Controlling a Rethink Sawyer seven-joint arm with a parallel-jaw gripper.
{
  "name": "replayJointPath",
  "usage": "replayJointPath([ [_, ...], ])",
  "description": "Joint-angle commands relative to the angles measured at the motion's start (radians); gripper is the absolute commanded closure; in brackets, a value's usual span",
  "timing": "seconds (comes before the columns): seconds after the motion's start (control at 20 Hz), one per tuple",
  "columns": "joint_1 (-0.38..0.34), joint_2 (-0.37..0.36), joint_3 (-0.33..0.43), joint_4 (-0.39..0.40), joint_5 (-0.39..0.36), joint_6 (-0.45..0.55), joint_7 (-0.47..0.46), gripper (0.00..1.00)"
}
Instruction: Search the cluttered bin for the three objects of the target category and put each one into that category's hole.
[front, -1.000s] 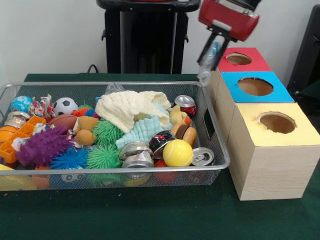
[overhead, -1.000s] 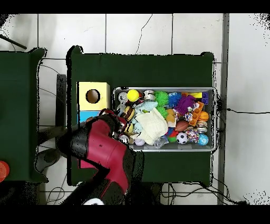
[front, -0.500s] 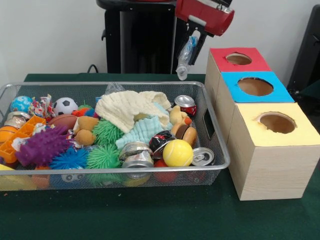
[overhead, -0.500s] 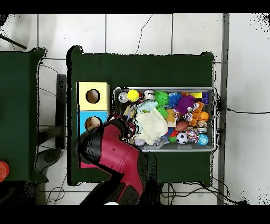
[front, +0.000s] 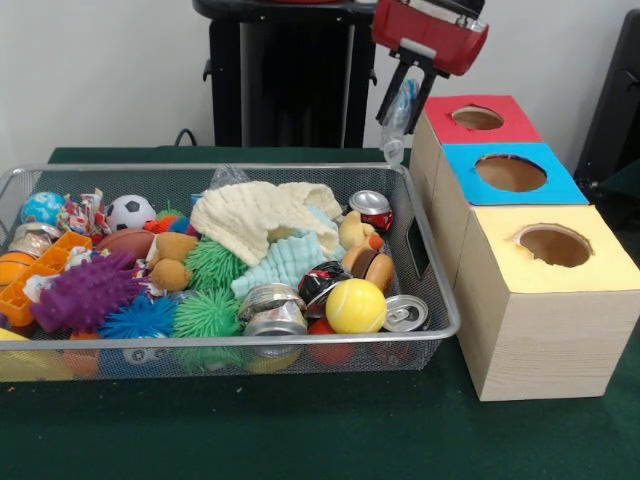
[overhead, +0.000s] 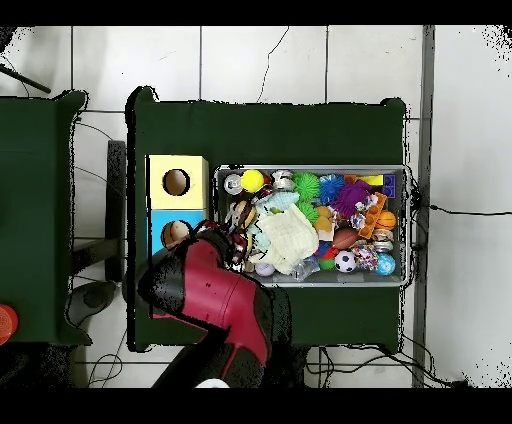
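My gripper (front: 405, 95) hangs high above the wire bin's (front: 432, 300) far right corner, just left of the red-topped box (front: 478, 118). It is shut on a crumpled clear plastic bottle (front: 396, 128) that dangles below the fingers, neck down. The blue-topped box (front: 511, 172) and the yellow-topped box (front: 553, 245) stand in a row in front of the red one, each with a round hole. In the overhead view the red arm (overhead: 205, 290) covers the red box and hides the gripper; the blue box (overhead: 170, 232) and yellow box (overhead: 177, 182) show beside it.
The bin holds several balls, spiky toys, a cream cloth (front: 262, 215), a red can (front: 370, 207), crushed silver cans (front: 272, 305) and a yellow ball (front: 355, 305). A black pedestal (front: 290, 75) stands behind the bin.
The gripper with the bottle swung left, away from the red box, then came partway back to the right. The bin's contents have not moved.
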Motion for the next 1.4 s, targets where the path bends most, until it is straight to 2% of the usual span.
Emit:
replayJointPath([
  [0.05,-0.170,-0.109,0.193,0.171,-0.141,-0.097,-0.019,1.00],
  [0.2,-0.253,-0.151,0.241,0.197,-0.205,-0.114,-0.044,1.00],
  [0.4,-0.280,-0.157,0.261,0.189,-0.254,-0.110,-0.003,1.00],
  [0.6,-0.204,-0.142,0.212,0.122,-0.245,-0.025,0.072,1.00],
  [0.8,-0.105,-0.082,0.147,0.036,-0.212,0.060,0.147,1.00],
  [1.05,-0.037,-0.032,0.110,0.001,-0.173,0.066,0.195,1.00],
  [1.4,0.020,0.020,0.082,-0.035,-0.133,0.068,0.234,1.00],
])
